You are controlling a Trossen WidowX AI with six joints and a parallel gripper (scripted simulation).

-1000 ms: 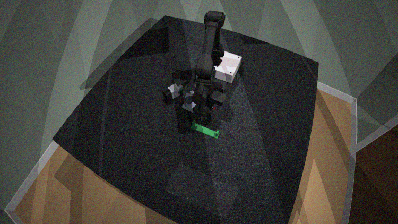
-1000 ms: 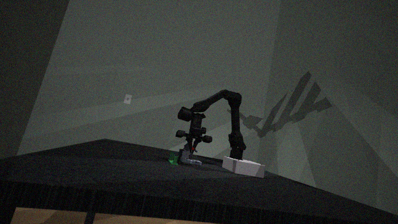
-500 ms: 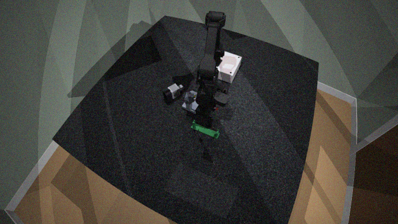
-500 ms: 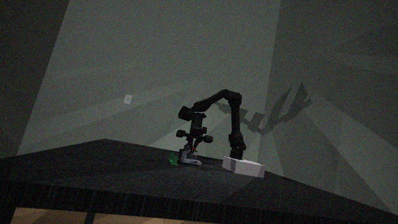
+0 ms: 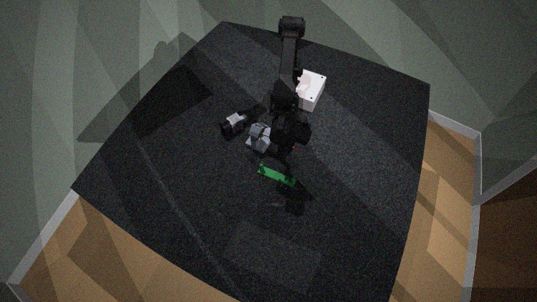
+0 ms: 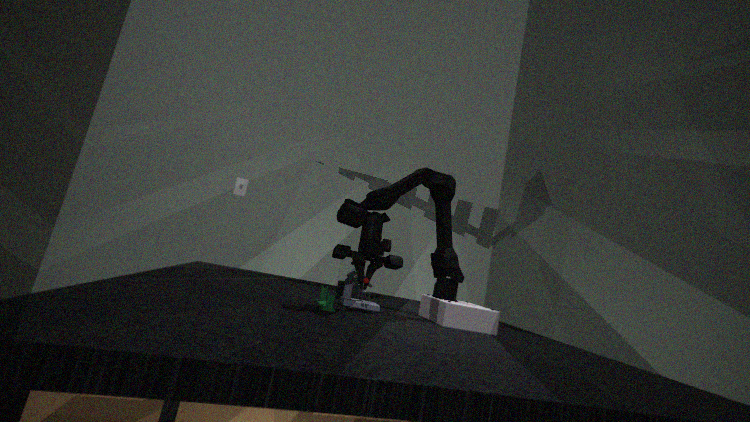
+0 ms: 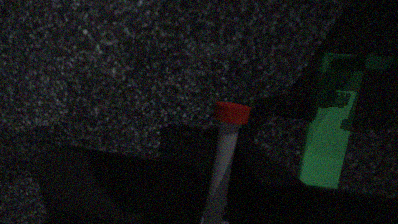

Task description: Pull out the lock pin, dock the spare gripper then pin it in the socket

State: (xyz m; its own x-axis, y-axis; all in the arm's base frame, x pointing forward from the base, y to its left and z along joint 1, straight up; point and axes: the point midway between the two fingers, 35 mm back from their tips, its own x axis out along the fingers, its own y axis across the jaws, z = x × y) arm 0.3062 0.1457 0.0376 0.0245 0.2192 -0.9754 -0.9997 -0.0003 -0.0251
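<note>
My gripper (image 5: 290, 149) (image 6: 363, 282) (image 7: 222, 135) points down and is shut on the lock pin. The pin's red head (image 5: 296, 148) (image 6: 366, 281) (image 7: 232, 113) sticks out past the fingers, and its grey shaft (image 7: 221, 175) runs to the bottom edge of the wrist view. The shaft's far end is hidden, so I cannot tell whether it is clear of the socket. The light grey mount (image 5: 258, 143) (image 6: 361, 304) stands beside the fingers, partly covered by the arm. The spare gripper (image 5: 235, 119), white with a black end, lies left of the mount in the top view.
A green holder (image 5: 276, 174) (image 6: 326, 303) (image 7: 324, 152) with raised ends lies on the dark table (image 5: 180, 232) (image 6: 209, 335), close to the mount and my fingers. The arm's white base box (image 5: 314, 88) (image 6: 466, 316) is at the back. Shadows darken the area around the gripper.
</note>
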